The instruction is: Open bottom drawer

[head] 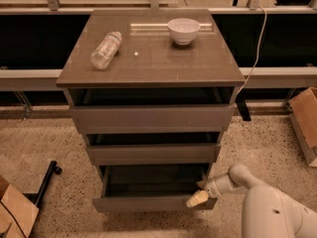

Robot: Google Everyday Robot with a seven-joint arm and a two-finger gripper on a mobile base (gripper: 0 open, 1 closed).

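Note:
The bottom drawer (pixel 148 204) is the lowest of three grey-brown drawers in a small cabinet. It stands pulled out, with its dark inner box (pixel 153 180) showing. My gripper (pixel 199 197) is at the drawer's right front corner, by the top edge of its front. The white arm (pixel 267 207) reaches in from the lower right.
The top drawer (pixel 151 118) and middle drawer (pixel 152 153) stand slightly out. On the cabinet top lie a plastic bottle (pixel 105 49) and a white bowl (pixel 183 30). Cardboard boxes sit at the right (pixel 304 123) and lower left (pixel 15 212). A white cable (pixel 255 58) hangs at the right.

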